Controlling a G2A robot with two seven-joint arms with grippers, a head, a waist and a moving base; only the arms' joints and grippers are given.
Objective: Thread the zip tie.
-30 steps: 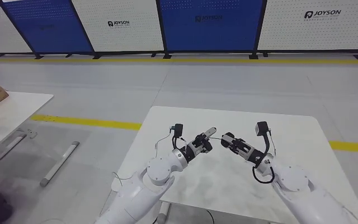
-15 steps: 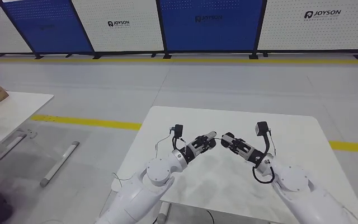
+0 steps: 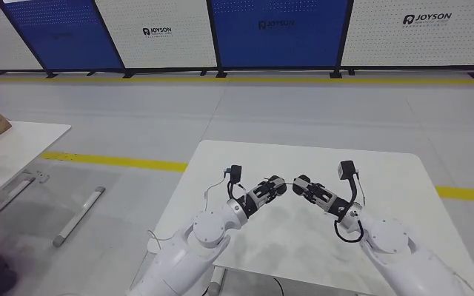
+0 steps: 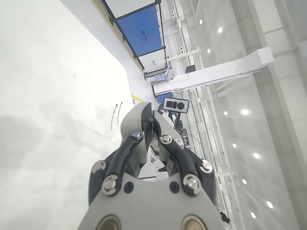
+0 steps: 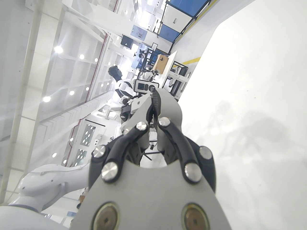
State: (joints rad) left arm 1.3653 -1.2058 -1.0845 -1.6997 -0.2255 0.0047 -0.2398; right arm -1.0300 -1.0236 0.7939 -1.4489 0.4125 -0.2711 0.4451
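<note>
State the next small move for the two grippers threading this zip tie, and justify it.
Probably ease the left gripper toward the right gripper: both are shut on the zip tie, tips facing across a small gap above the table.

The left gripper [image 3: 275, 183] and right gripper [image 3: 298, 183] are facing each other above the table [image 3: 370, 166], both pinching the zip tie [image 4: 151, 123]; two spare ties [image 4: 115, 116] are lying side by side on it

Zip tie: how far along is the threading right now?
Done: the zip tie is held clear of the table, pinched by the left gripper and right gripper. In hand: both tips nearly touching. Remaining: I cannot tell whether the tail has entered the head; pulling through likely remains.
</note>
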